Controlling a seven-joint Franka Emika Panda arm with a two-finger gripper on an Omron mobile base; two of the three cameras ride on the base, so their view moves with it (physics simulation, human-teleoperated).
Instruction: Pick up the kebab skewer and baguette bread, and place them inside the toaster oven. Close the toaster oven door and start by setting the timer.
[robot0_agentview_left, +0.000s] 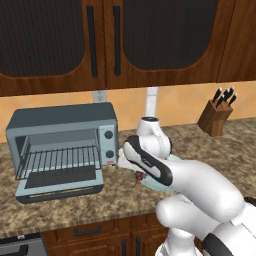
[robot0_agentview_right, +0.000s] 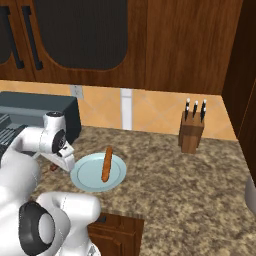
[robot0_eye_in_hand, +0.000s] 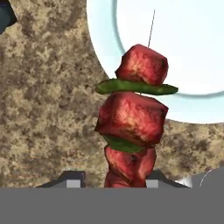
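Pinching the kebab skewer, pincer; baguette bread in right base view.

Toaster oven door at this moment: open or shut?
Open: the toaster oven door lies folded down flat, leaving the wire rack exposed.
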